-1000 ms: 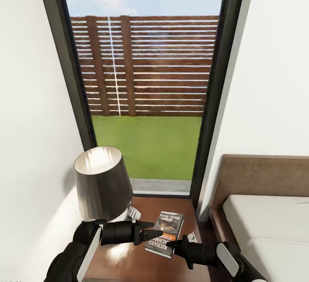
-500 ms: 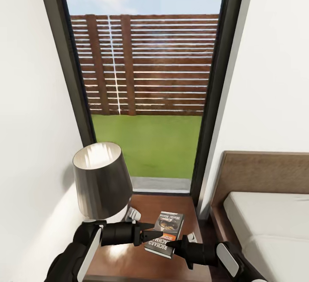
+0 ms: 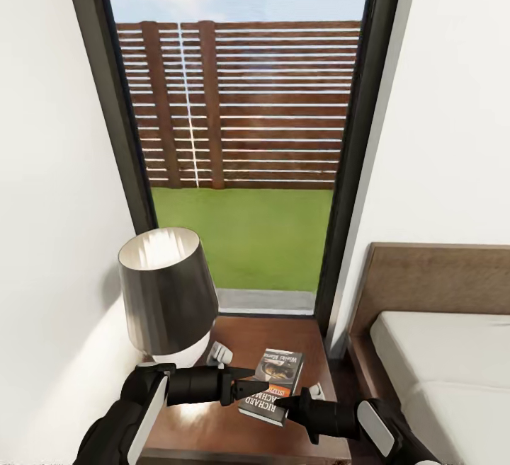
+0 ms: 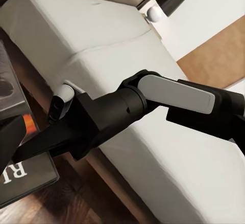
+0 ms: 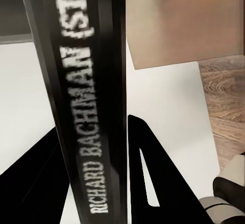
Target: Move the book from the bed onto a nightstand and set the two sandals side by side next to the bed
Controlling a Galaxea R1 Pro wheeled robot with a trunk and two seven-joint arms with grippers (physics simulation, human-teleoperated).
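In the head view, the book (image 3: 273, 386) sits over the near part of the nightstand (image 3: 248, 337) worktop, right of the lamp (image 3: 166, 295) and left of the bed (image 3: 439, 359). The right pincer (image 3: 287, 403) grips its right edge. The left pincer (image 3: 258, 380) points at the cover; whether it is parted I cannot tell.

In the left wrist view, the right arm (image 4: 153, 93) crosses the mattress.

In the right wrist view, the pincer's fingers (image 5: 148, 183) are closed against the book's spine (image 5: 87, 106).
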